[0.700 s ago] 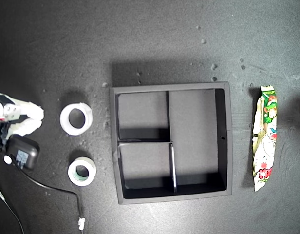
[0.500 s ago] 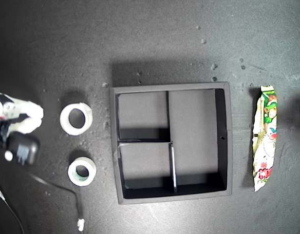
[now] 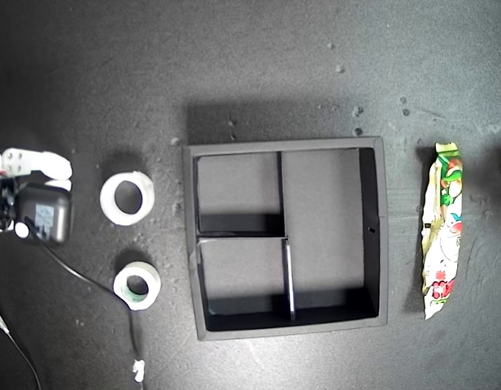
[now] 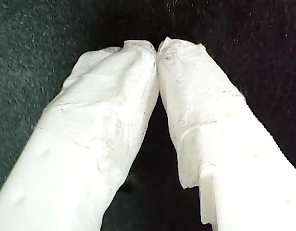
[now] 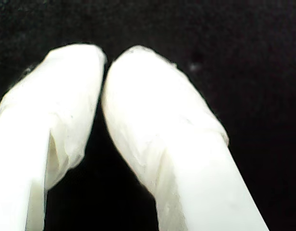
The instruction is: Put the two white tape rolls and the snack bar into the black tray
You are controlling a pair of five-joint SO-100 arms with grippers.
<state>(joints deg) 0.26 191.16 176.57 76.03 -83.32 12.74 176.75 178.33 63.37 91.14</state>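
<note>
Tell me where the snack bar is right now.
The snack bar lies lengthwise on the dark table at the exterior view's right, just outside the black tray and parallel to its right wall, not yet in any compartment.

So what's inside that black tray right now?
Nothing that I can see. The tray shows three bare compartments, though shadow darkens parts of their floors. Both tape rolls lie outside it on the exterior view's left, and the snack bar lies on its right.
</note>
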